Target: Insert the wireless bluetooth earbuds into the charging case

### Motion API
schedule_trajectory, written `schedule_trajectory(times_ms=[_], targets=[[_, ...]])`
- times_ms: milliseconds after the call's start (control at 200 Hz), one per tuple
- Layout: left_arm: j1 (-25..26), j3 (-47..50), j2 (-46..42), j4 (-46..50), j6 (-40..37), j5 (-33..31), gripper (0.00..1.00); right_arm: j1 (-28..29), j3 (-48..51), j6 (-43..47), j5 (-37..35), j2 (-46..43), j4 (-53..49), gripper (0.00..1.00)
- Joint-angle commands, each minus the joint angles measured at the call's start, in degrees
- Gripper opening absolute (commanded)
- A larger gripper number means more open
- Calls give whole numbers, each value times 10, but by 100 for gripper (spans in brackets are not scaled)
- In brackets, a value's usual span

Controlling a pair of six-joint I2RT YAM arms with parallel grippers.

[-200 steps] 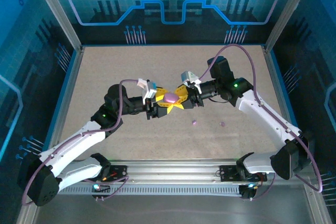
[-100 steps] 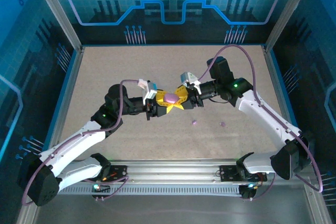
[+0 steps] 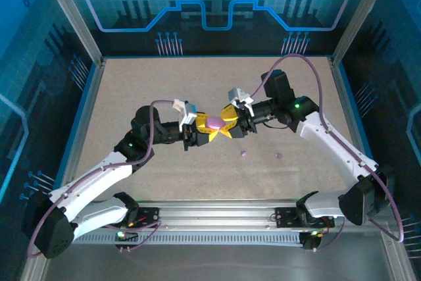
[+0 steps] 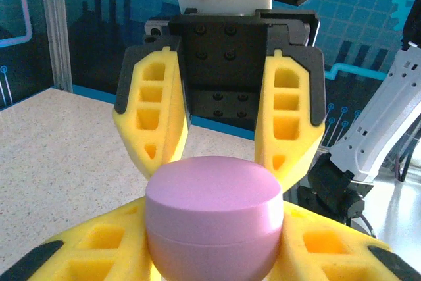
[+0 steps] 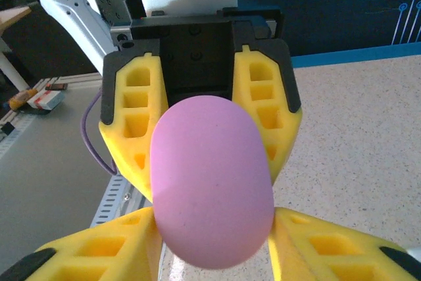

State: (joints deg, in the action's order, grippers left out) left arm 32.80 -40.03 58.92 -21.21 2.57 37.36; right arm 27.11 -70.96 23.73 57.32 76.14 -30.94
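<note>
Left claw [image 3: 209,129] now clamps the purple case [image 3: 214,123]; right claw [image 3: 225,126], at three o'clock, loosens, hold unclear. Likely a handover; earbuds [image 3: 243,153] lie untouched at five o'clock.

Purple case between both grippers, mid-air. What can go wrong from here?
1. The purple case hangs above the table between the left gripper and right gripper; a mistimed release may drop it.
2. It looks closed; prying it open could squirt it out.
3. Two loose earbuds lie nearby; a fall could scatter them.
</note>
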Motion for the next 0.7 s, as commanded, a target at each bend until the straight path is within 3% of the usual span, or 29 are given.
schedule_trajectory(times_ms=[0, 175, 405, 695], targets=[[1, -4, 1, 11, -18, 24, 34, -20, -23, -18, 23, -4, -3, 47], [1, -6, 2, 7, -13, 28, 34, -22, -20, -31, -11, -3, 5, 47], [1, -4, 3, 1, -6, 36, 34, -14, 10, -79, -85, -23, 95, 46], [1, -4, 6, -6, 0, 36, 34, 0, 17, -69, -104, -31, 113, 41]])
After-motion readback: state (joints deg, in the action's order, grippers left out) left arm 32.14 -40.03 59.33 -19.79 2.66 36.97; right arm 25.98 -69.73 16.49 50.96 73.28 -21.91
